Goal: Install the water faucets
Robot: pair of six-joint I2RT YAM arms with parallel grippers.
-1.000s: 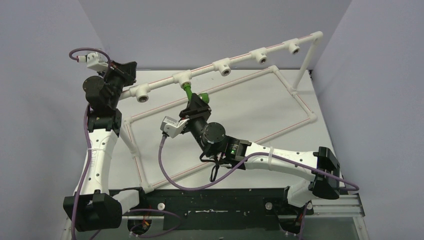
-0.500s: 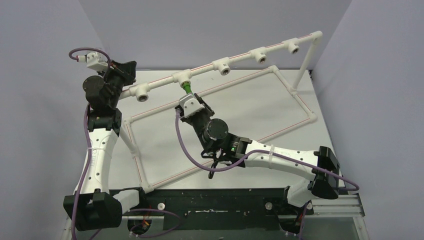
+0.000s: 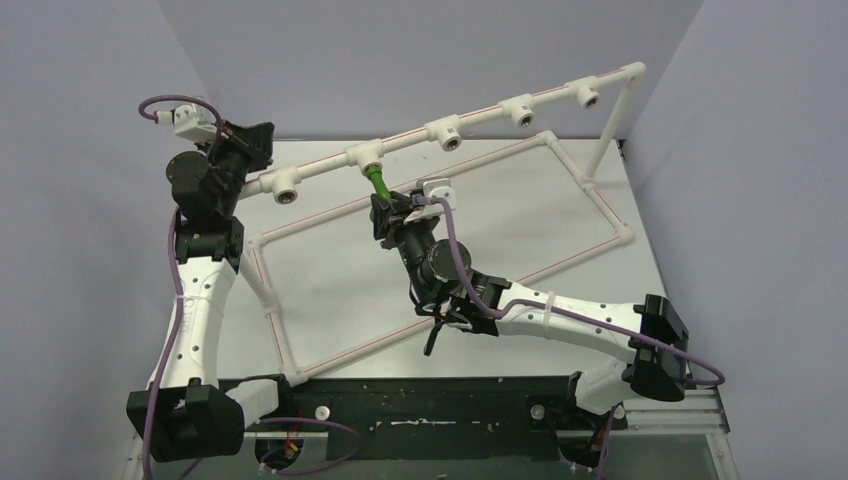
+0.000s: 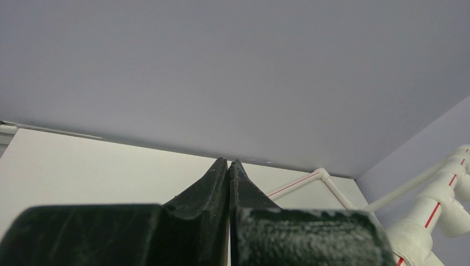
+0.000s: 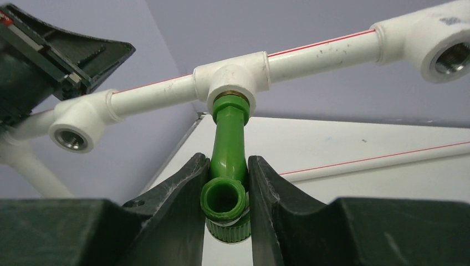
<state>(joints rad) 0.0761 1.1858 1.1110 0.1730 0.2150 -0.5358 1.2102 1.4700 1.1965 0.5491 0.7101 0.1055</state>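
Presently my right pincer (image 5: 227, 166) is clamped on the green faucet (image 5: 228, 138), one finger on each side of its round outer end; my left pincer (image 4: 228, 164) has its fingers pressed together on nothing, up by the left end of the white pipe rail (image 3: 480, 123).

The faucet's metal end sits at the mouth of a tee fitting (image 5: 233, 77), the second from the left on the rail, with a brass-coloured collar showing just at the socket; so I judge this one started, perhaps mostly threaded in, though I cannot tell how deep or how tight it is. The other four tees (image 3: 447, 133) show bare open sockets; I see no further faucets anywhere, so whether more are to come I cannot say.

Its long axis runs from the tee down and back toward my wrist, slanting a little rightward in the top view; the threaded end points up into the socket, the open round end faces my wrist camera; the side handle I cannot make out.
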